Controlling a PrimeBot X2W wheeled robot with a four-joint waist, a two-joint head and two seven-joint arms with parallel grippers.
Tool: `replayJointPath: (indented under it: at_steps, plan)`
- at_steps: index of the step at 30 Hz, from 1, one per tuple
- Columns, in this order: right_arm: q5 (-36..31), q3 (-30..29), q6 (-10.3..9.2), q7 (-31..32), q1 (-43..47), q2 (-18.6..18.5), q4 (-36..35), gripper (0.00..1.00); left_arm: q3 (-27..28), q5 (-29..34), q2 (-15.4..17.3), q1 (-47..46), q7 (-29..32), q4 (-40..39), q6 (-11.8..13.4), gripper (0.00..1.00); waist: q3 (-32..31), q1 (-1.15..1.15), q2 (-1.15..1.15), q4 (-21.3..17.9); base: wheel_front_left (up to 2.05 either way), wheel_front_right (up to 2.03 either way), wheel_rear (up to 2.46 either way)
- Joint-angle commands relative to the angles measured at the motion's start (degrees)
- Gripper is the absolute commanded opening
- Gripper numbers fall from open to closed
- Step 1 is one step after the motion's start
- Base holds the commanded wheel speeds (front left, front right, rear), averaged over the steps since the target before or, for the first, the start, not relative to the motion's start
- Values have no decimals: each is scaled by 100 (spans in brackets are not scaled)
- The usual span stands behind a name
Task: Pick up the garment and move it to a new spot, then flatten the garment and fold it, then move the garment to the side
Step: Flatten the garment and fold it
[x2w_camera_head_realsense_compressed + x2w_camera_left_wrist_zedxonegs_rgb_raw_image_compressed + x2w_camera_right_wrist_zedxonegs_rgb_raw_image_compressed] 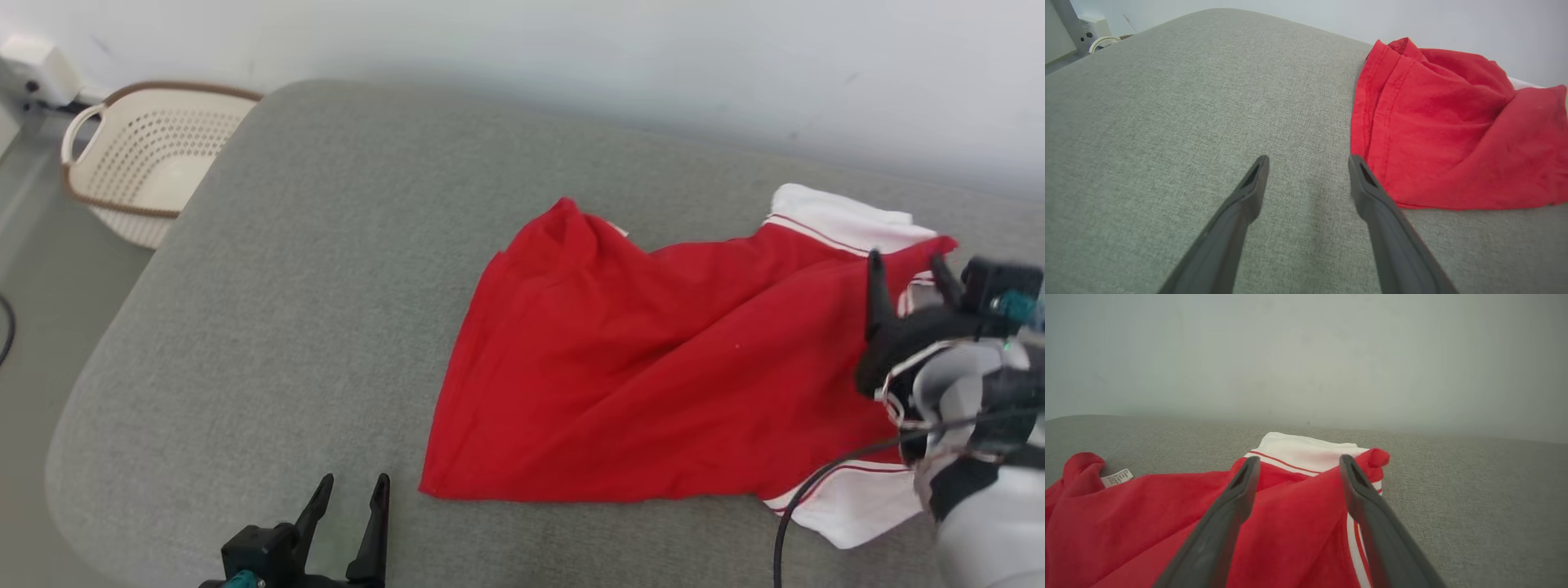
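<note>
Wall box: a pale box sits in the upper left corner of the head view, against the wall.
Basket: a cream perforated basket with a brown rim and a loop handle stands at upper left, just off the left edge of the cushion.
Cushion: a grey woven cushion with rounded corners takes up most of the head view, and the garment lies on it.
Left gripper: the left gripper is at the bottom, left of centre. Its jaws are spread with nothing between them. In the left wrist view it hangs over bare grey fabric, with its right finger close beside the garment's hem.
Garment: a red garment with white, red-striped sleeves is spread loosely from the centre to the right of the head view. It is rumpled, its left corner peaks upward, and its lower left corner points toward the left gripper.
Care label: a small white label shows at left in the right wrist view, beside a raised red fold.
Right gripper: the right gripper is at the right edge, over the garment's sleeve end. Its jaws are spread, and in the right wrist view a red ridge of cloth runs between them. I cannot tell whether the fingers touch the cloth.
Cable: a black cable loops from the right forearm down to the bottom edge.
</note>
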Motion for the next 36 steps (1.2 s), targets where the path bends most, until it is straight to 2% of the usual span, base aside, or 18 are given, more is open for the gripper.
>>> replayJointPath:
  at_steps: [1,13,20,26,27,30,31,36]
  plan:
    - [110,86,-4,-26,239,43,-74,100,33,23,5,100,-6,33,0,100,-252,0,0,-261,0,0,0]
    - [1229,1026,-4,-27,1570,87,-594,100,171,117,6,402,-6,123,-66,100,-720,0,0,-815,0,0,0]
    - [1533,1239,-4,-28,1457,-24,-262,100,117,134,6,268,-6,116,-100,100,-621,0,0,-780,0,0,0]
    - [1760,1333,-4,-28,1355,27,81,100,123,161,5,255,-6,122,-106,100,-540,0,0,-648,0,0,0]
    - [1790,1343,-4,-27,1343,41,117,94,115,163,4,249,-6,116,-114,100,-522,0,0,-626,0,0,0]
    - [1827,1389,-4,-27,1256,35,183,28,130,174,5,219,-6,78,-104,100,-461,0,0,-587,0,0,0]
    - [1836,1402,-4,-27,1234,33,188,0,133,176,4,212,-6,66,-107,100,-438,0,0,-577,0,0,0]
    - [1773,1470,-4,-27,1086,-22,-63,0,165,183,4,178,-6,43,-102,100,-331,0,0,-584,0,0,0]
